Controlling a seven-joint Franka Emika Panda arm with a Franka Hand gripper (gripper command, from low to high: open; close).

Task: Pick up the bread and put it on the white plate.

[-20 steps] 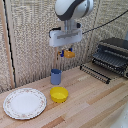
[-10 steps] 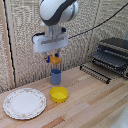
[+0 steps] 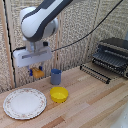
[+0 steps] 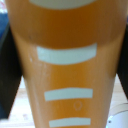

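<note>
Arm carrying the bread above the wooden table (image 3: pixel 95 102)

The gripper (image 3: pixel 36 70), left of centre, is clenched on the orange bread (image 3: pixel 37 72), held aloft; the white dish (image 3: pixel 24 103) lies lower left, the yellow bowl (image 3: pixel 59 94) beside it.

Loaf (image 4: pixel 65 65) blurred, cropped by wrist view's edges, jaws barely visible, white dish (image 4: pixel 121 114) mostly cropped

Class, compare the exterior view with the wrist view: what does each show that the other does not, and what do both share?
Only the exterior view shows the whole white dish, a yellow bowl, a blue cup, a black rack and the gripper raised above the table. Only the wrist view shows pale stripes across the bread, seen close up. Both show the orange-brown bread, held in the gripper.
</note>
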